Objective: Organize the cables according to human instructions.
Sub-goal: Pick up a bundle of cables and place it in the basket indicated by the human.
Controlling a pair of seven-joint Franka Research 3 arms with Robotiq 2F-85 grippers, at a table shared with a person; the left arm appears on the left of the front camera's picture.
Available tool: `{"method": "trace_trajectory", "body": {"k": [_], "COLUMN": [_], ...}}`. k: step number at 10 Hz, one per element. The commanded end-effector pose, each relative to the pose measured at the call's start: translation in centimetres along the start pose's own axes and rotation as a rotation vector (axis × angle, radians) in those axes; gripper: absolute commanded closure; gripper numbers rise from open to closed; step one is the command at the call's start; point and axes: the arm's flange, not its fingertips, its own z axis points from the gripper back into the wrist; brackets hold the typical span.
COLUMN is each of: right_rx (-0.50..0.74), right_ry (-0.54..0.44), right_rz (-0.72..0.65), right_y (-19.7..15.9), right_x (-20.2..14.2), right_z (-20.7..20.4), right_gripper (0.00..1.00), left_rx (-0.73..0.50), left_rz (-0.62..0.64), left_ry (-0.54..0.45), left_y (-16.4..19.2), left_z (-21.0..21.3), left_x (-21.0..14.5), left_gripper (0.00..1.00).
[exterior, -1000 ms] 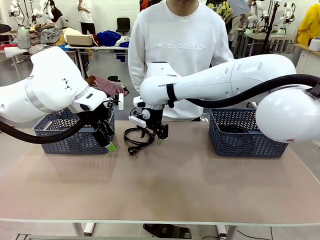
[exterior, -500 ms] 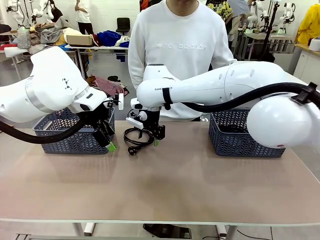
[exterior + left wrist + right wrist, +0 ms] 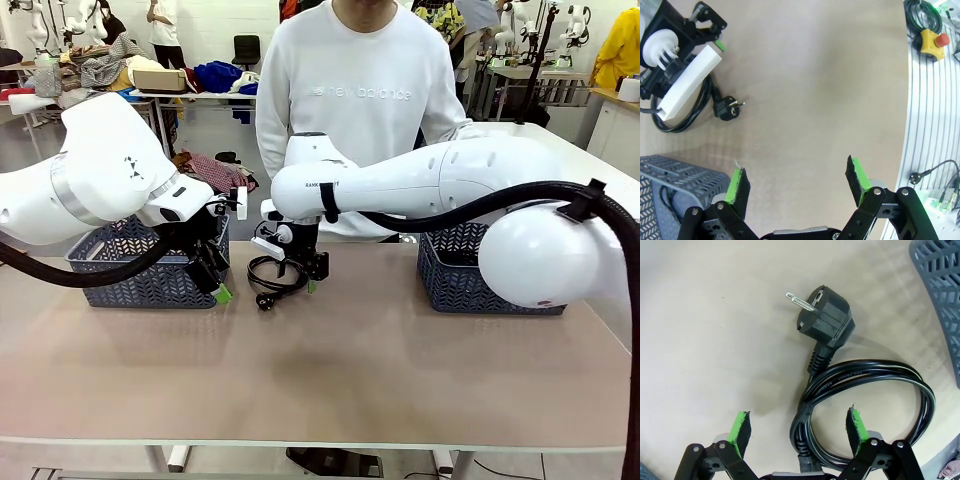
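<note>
Cable (image 3: pixel 865 405), one black coil with a chunky plug (image 3: pixel 826 315), lies flat on the table (image 3: pixel 350 370) just beside the left basket (image 3: pixel 150 275). Right gripper (image 3: pixel 797 427) hangs over the coil with its jaws wide apart and one side of the loop between them, likely ready to pinch it. Left gripper (image 3: pixel 797 182) waits open near that basket, holding nothing.

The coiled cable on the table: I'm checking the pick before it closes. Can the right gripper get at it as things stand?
Probably yes. The right gripper hangs open directly over the coiled cable, strands between its pads, nothing covering it. The plug lies clear ahead.
</note>
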Motion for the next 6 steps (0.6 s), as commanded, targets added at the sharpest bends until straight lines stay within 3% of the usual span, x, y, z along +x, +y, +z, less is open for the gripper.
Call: {"method": "trace_trajectory", "body": {"k": [1, 6], "right_rx": [0.03, 0.031], "right_ry": [0.066, 0.077], "right_rz": [-0.019, -0.015], "right_y": [-1.78, -1.95], "right_x": [0.17, 0.12], "right_z": [0.38, 0.4], "right_gripper": [0.0, 0.0], "left_rx": [0.006, 0.006], "left_rz": [0.013, 0.013], "left_ry": [-0.01, -0.01], "left_y": [-0.05, -0.05], "left_z": [0.1, 0.1], "left_x": [-0.16, -0.16], "left_gripper": [0.0, 0.0]}}
